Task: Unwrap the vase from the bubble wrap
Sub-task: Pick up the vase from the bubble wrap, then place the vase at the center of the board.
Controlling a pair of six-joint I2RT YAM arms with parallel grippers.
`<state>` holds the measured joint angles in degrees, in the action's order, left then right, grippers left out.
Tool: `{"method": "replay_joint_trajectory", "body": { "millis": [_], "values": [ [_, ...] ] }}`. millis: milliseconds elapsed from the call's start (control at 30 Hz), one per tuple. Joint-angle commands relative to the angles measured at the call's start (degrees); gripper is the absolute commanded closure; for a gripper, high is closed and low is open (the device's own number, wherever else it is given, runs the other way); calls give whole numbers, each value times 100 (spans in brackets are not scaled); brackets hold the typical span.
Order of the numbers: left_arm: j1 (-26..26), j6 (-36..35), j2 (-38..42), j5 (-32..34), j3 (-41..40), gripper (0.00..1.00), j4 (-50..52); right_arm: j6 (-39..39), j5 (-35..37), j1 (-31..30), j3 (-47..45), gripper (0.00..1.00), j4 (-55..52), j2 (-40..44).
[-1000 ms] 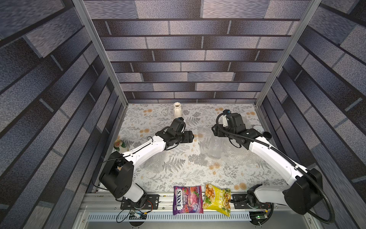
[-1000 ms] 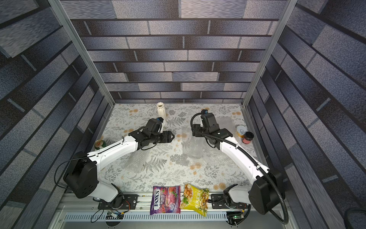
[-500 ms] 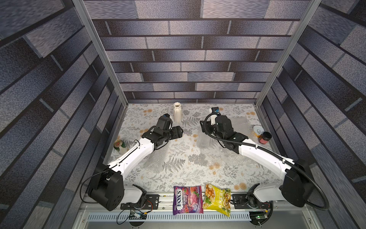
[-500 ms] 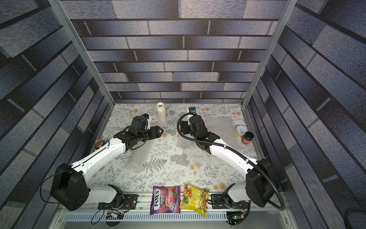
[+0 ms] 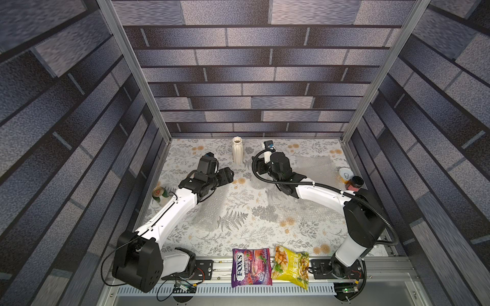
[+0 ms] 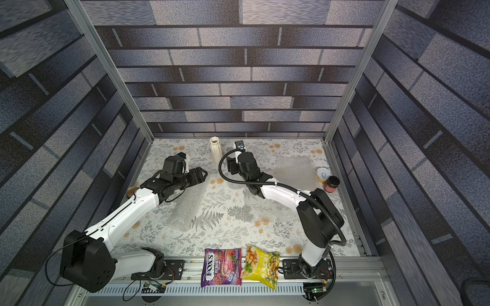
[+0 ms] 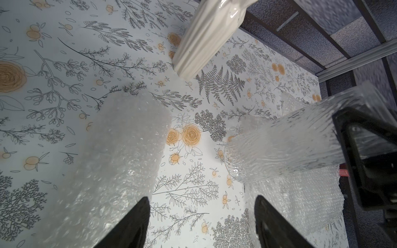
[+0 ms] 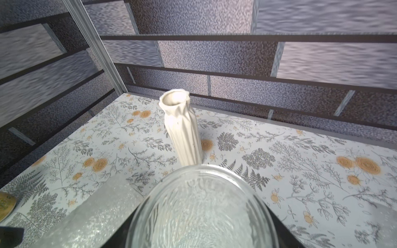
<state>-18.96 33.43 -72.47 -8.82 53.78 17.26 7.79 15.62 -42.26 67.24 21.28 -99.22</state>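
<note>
Nearest, a loose roll of clear whitish bubble wrap (image 5: 206,214) lies on the floral-patterned counter (image 5: 246,238) beside the left claw (image 7: 202,197), which gapes with nothing between its fingers. A crinkled sheet (image 5: 281,204) of the same wrap lies under the right arm. Further in, the right claw (image 7: 348,141) is clenched on a clear textured glass vase (image 7: 279,146), bare and tilted. Smooth glass may slip from that grasp, or swing into the white ribbed ceramic vase (image 5: 237,153) standing just behind
</note>
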Motion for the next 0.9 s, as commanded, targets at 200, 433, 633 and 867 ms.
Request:
{"method": "replay_joint_trajectory", "body": {
  "millis": [200,433,633,867],
  "values": [
    [195,-80,87,-181,-11,22,205,-507,148,-45,1034,67,1162,-856],
    [301,-132,92,-182,54,22,267,-840,318,-41,1612,67,1273,-1381],
    [368,-141,50,-190,54,22,270,-1047,504,-6,1801,67,1422,-1634],
    [384,-140,-4,-208,67,22,243,-858,666,195,1847,67,1655,-1933]
  ]
}}
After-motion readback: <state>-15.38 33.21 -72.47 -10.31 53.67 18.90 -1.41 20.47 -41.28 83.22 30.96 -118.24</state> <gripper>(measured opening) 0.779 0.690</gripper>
